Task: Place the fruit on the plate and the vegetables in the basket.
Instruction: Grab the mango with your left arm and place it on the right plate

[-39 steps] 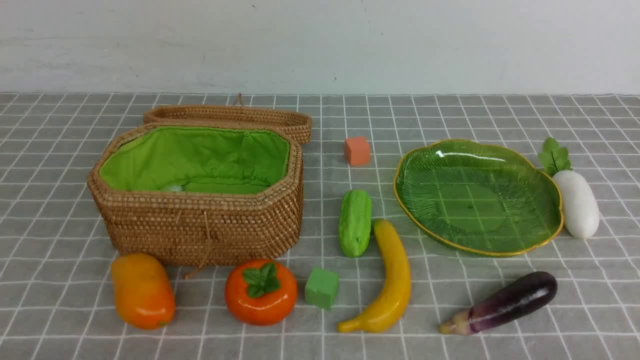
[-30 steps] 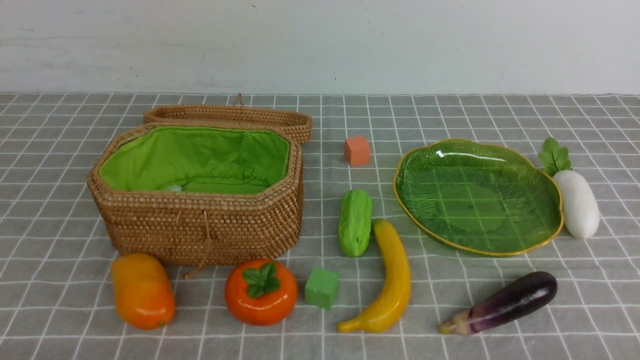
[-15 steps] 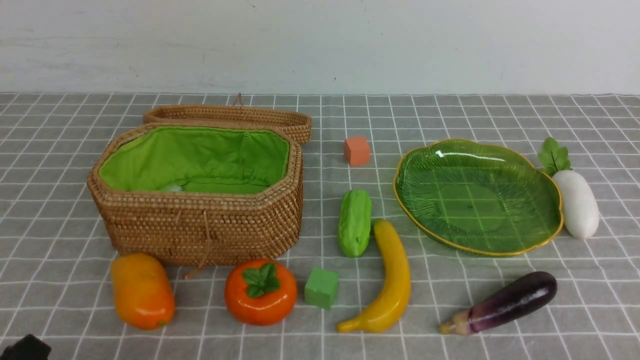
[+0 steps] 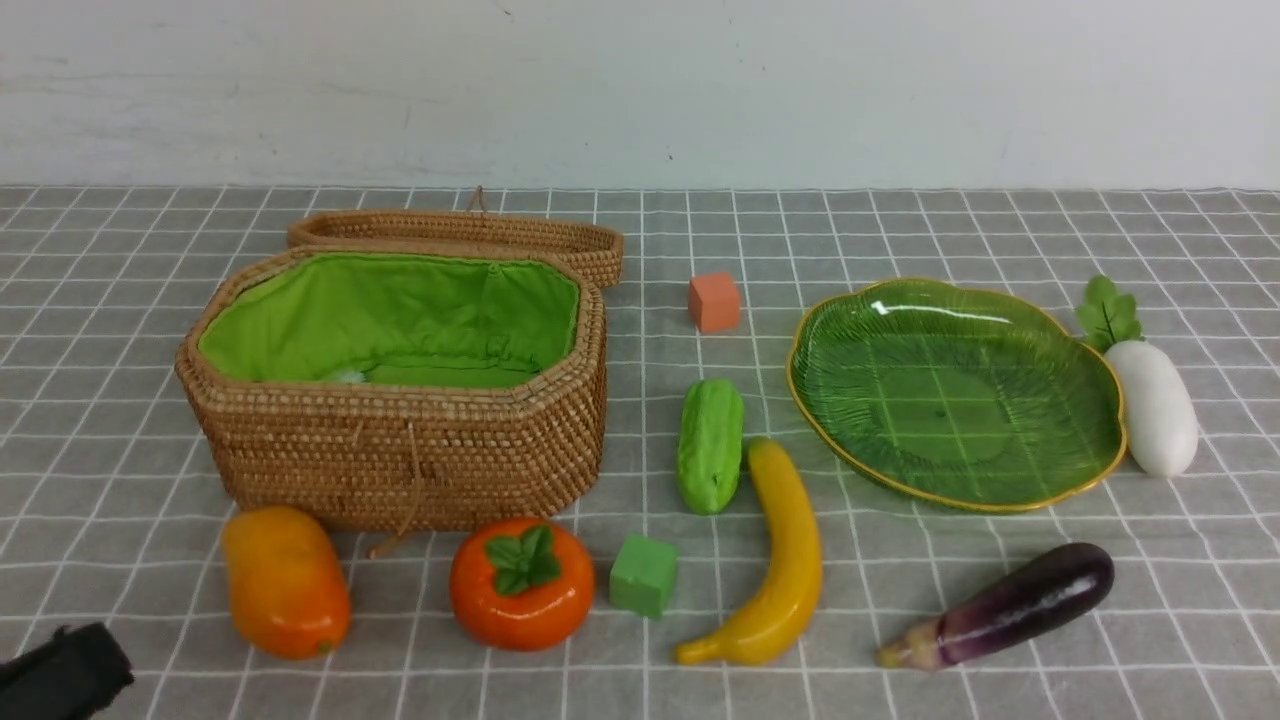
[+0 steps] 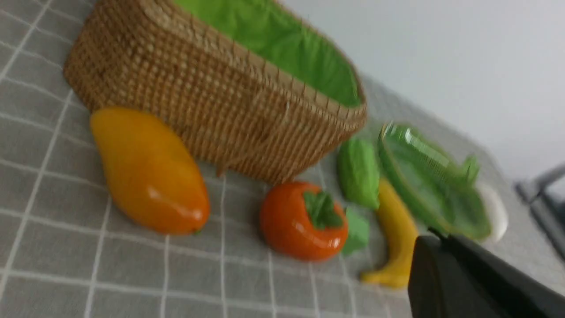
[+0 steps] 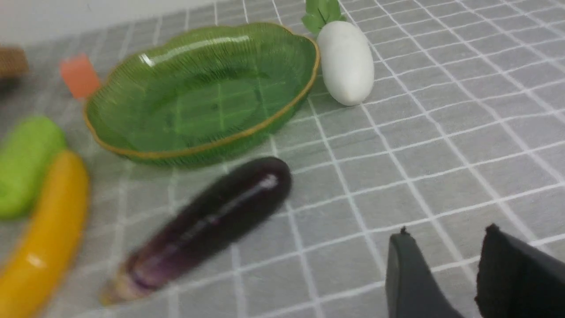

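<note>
Sitting at the front view's lower left, the left pincer (image 4: 68,668) is clenched empty near the mango (image 4: 285,580). The right pincer (image 6: 446,234) is released, near the eggplant (image 6: 207,225).

Front view: looking forward and slightly down from the robot's side, far enough back to take in everything from basket (image 4: 400,450) to radish (image 4: 1155,405). Left wrist: low, tilted, close behind the left gripper (image 5: 435,269), facing mango (image 5: 150,172) and basket ahead of the jaws. Right wrist: close behind the right gripper (image 6: 446,254), facing eggplant (image 6: 212,221) and plate (image 6: 198,101) beyond the jaws. Shared by both wrists: plate, banana (image 5: 395,229), cucumber (image 5: 357,172).
</note>
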Available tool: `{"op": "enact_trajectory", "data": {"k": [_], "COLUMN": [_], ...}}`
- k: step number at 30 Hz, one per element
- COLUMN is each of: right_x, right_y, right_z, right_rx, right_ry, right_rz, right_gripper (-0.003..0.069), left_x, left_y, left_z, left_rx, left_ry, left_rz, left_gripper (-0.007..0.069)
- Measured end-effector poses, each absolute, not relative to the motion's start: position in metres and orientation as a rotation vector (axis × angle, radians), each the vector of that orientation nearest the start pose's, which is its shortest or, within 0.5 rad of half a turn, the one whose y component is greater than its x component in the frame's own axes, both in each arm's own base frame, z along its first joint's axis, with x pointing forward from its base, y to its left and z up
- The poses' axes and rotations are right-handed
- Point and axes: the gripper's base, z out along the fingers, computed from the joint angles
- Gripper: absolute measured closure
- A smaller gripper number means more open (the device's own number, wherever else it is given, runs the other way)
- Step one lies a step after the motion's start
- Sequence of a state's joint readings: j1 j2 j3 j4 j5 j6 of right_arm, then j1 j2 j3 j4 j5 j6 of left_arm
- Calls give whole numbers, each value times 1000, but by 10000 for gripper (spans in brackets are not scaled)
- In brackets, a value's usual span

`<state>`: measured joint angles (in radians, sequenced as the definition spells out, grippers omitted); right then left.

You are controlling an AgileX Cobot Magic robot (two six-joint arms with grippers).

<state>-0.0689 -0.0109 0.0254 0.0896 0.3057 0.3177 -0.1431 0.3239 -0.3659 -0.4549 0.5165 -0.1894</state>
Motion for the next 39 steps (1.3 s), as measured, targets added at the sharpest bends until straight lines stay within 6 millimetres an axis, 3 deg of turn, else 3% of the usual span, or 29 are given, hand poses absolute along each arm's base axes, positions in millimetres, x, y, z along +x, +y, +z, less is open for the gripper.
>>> {"op": "enact_trajectory", "data": {"k": [2,3,4,7,9,11,15,16,18,24,28,33,34,35,36,38,39], "right_x": [55,55,56,56,55,50,40,40,39,44,51,53,53,53,53,54,54], "right_y": [2,2,3,3,5,12,26,26,36,47,53,55,55,55,55,54,54], "right_z": [182,182,185,189,193,217,286,286,332,380,386,385,385,385,385,385,385], "right_rx": [594,602,710,783,778,665,242,227,-115,-523,-642,-683,-684,-686,-686,-686,-686], "right_ry": [1682,1676,1617,1547,1560,1636,1855,1855,2001,2113,2121,2124,2124,2124,2124,2125,2125], "right_rz": [478,490,615,716,744,772,698,687,626,557,557,557,558,553,553,544,544], "right_gripper": [419,419,419,424,438,481,568,572,608,618,618,618,618,617,617,617,617], "left_x": [80,81,87,103,109,123,146,148,167,196,206,217,220,226,227,237,238], "left_y": [-35,-36,-39,-43,-43,-44,-44,-44,-45,-56,-70,-68,-66,-65,-65,-66,-67], "left_z": [280,282,281,277,275,271,266,266,258,253,258,252,249,243,242,234,233], "left_rx": [-221,-221,-176,-108,-94,-93,-110,-111,-143,-114,-110,-206,-223,-272,-266,-306,-313], "left_ry": [2125,2129,2263,2466,2510,2561,2576,2575,2562,2614,2628,2619,2619,2613,2614,2584,2581], "left_rz": [-662,-659,-638,-591,-571,-539,-498,-495,-471,-434,-333,-153,-121,-73,-65,-61,-65], "left_gripper": [638,638,638,638,638,638,638,638,638,638,638,610,587,513,513,352,340]}}
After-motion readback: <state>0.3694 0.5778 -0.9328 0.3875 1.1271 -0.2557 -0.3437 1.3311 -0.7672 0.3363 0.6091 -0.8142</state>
